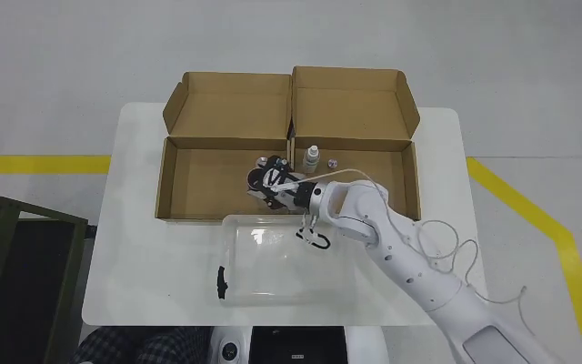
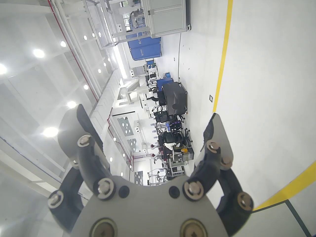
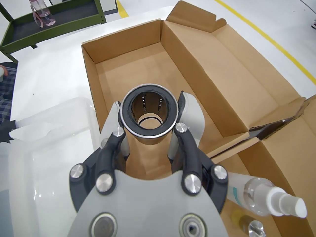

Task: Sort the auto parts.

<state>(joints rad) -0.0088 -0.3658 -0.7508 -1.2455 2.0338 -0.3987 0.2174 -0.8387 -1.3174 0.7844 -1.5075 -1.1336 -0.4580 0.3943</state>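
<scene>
two fingers of the right gripper [image 3: 149, 102] are clamped on a black-rimmed bearing [image 3: 148, 130] over the floor of the left box [image 3: 138, 70]; the right wrist view looks straight down its hollow bore. the top view puts this at that box's 3 o'clock end. the right box [image 1: 373, 173] adjoins at 3 o'clock, with a spray bottle [image 1: 312, 159] and a small part [image 1: 332, 162] in its 10 o'clock corner. a clear bin [image 1: 264, 264] lies at 6 o'clock. the left gripper [image 2: 147, 113] gapes apart, holding nothing.
</scene>
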